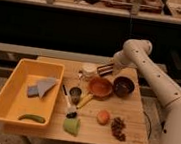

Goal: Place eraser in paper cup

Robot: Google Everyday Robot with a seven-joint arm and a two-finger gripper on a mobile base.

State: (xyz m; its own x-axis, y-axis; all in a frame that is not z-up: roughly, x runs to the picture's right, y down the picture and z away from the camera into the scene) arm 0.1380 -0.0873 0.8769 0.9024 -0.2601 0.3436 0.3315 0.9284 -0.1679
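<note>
Tabletop of pale wood fills the middle of the scene, with a dark shelf unit behind it. White robot arm reaches in from the right edge toward the far side of the tabletop. Over the left edge sits a yellow bin, holding a grey-blue cloth toward its far end and a green curved object near its front wall.

Near the far middle lies an orange pan with its yellow handle pointing toward the near left. Just right of it stands a dark bowl. The paper cup stands upright at the far side, just left of the pan. The gripper hovers just right of the cup, above the pan's far rim, its fingers clenched on the eraser, which sticks out toward the cup as a dark striped bar, close beside the cup's rim and not inside it.

A small dark metal cup stands left of the pan handle, with a brush lying beside it. At the near edge, a light green cup lies tipped. To its right sits an orange fruit, then a bunch of dark grapes.
</note>
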